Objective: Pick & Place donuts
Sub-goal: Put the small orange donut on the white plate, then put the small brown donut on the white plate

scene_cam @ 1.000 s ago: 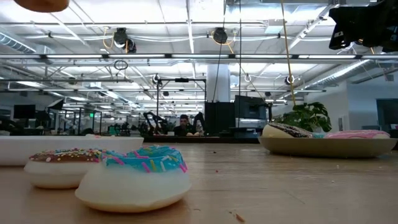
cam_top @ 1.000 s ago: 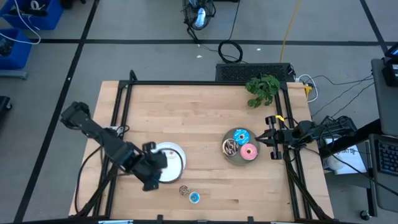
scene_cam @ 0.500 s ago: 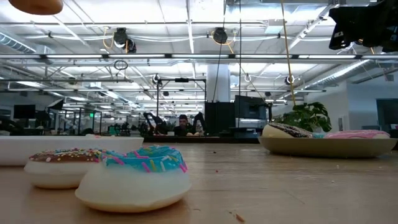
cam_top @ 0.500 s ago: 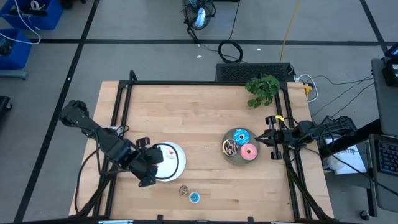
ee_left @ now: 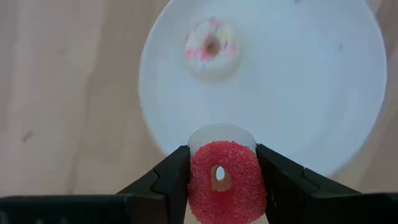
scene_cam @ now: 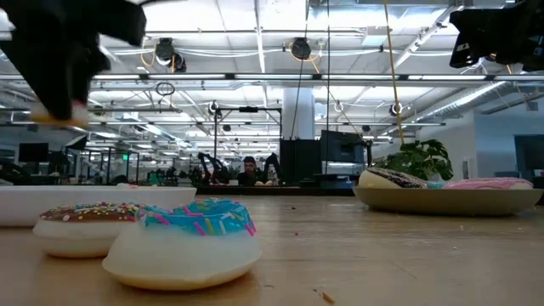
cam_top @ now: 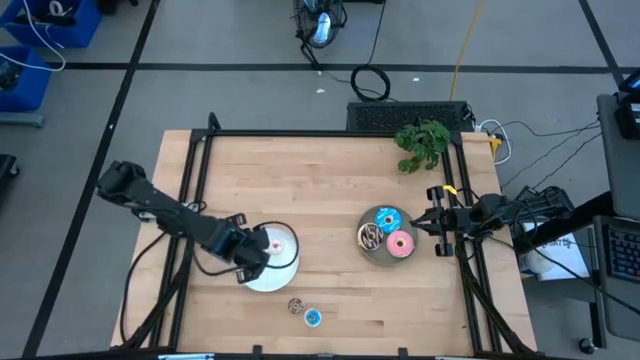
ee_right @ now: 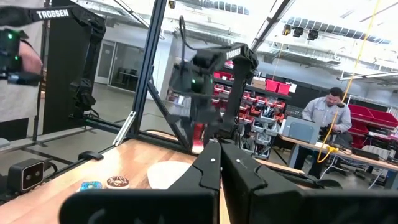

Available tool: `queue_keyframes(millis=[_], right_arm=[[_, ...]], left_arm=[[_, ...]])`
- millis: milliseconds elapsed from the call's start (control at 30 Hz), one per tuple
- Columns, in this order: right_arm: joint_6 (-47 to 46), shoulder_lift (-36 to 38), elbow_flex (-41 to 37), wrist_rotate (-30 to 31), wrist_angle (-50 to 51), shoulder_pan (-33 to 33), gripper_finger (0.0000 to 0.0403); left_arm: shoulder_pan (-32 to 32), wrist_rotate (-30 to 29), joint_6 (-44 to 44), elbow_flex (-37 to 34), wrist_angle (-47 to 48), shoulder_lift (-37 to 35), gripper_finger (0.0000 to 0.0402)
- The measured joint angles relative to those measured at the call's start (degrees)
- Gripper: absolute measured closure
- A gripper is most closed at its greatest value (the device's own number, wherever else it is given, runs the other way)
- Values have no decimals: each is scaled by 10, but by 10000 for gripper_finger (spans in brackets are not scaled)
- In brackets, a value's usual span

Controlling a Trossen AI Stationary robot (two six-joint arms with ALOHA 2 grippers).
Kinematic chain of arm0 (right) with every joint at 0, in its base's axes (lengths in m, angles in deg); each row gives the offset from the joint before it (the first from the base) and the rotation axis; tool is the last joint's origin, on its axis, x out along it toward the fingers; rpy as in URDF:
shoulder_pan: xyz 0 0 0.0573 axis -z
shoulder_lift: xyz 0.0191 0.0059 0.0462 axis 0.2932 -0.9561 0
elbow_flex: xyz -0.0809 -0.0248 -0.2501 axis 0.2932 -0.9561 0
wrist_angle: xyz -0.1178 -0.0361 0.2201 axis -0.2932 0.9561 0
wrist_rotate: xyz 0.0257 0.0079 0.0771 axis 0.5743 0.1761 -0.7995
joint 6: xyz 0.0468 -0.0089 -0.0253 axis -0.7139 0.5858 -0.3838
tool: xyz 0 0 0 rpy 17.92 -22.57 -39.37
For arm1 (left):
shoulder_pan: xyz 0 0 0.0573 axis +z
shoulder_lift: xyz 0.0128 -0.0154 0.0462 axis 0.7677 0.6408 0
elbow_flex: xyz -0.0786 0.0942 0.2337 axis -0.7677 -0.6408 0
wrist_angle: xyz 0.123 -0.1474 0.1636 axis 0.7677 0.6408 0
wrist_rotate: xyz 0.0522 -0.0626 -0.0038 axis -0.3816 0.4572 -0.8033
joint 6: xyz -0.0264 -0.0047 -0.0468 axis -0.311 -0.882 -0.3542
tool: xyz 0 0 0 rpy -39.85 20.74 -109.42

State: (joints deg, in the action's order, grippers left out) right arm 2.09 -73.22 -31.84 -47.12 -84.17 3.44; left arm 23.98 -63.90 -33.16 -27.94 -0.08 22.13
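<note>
My left gripper (cam_top: 250,263) hovers over the left edge of the round white plate (cam_top: 283,262), shut on the tiny red donut (ee_left: 225,182). The tiny pale pink donut (ee_left: 212,46) lies flat on that plate. The tiny brown donut (cam_top: 296,306) and tiny blue donut (cam_top: 313,318) lie on the table near its near edge. They fill the low view as the brown (scene_cam: 85,226) and the blue (scene_cam: 191,242). The pink, blue and dark brown larger donuts rest in the grey plate (cam_top: 371,254). My right gripper (cam_top: 433,225) waits, shut, just right of it. My left gripper pinches the tiny red donut between its two fingers, one on each opposite side of the ring (ee_left: 194,177). The fingers come from above, pointing down. The donut is lifted clear and lies level, its red sugared top toward the wrist camera, above the white plate's rim (ee_left: 163,134).
A green leafy plant (cam_top: 422,143) sits at the far right corner. A black frame rail (cam_top: 330,133) runs along the table's edges. Bare wood lies between the two plates and across the far half. People and other rigs show in the room beyond.
My left gripper has moved from the near-left of the white plate toward the far edge, over the plate, and has come down, carrying the red donut with it. The right arm has kept still.
</note>
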Motion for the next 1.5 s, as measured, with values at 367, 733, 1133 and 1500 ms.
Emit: queue_keyframes(millis=[367,733,1133,1500], right_arm=[[1,0,0,0,0,0,403],[2,0,0,0,0,0,403],[2,0,0,0,0,0,403],[2,0,0,0,0,0,403]], left_arm=[[59,15,66,-135,-230,-1,236],[59,40,105,-183,-276,-1,210],[54,27,120,-183,-294,-1,84],[54,25,152,-104,-230,-1,64]])
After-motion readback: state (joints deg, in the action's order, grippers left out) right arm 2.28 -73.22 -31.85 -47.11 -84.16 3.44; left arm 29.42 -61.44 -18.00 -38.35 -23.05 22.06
